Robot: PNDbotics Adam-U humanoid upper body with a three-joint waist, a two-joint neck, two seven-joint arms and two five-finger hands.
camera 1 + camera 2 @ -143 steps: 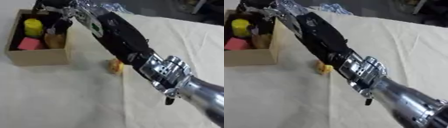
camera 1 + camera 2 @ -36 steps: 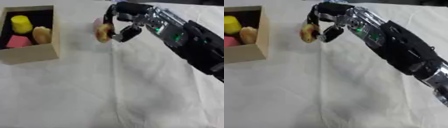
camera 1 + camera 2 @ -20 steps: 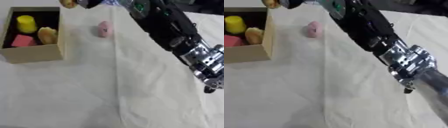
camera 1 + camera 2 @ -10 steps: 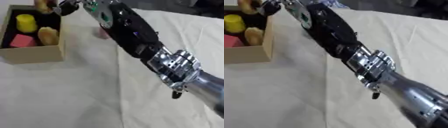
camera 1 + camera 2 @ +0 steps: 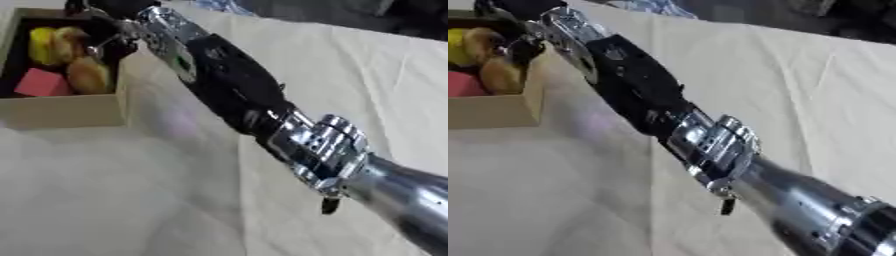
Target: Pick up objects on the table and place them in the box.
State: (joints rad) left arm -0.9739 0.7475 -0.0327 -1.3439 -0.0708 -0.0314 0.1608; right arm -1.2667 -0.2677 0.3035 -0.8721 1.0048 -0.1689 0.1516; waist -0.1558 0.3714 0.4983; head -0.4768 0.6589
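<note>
Cardboard box, open-topped, sits at ten o'clock on the cream-clothed desk. Inside lie one pink block nearest, two tan rounded lumps beside it, and one yellow piece farther back. Over the box's far side reaches the right hand; whether its fingers are grasping or released cannot be told.
</note>
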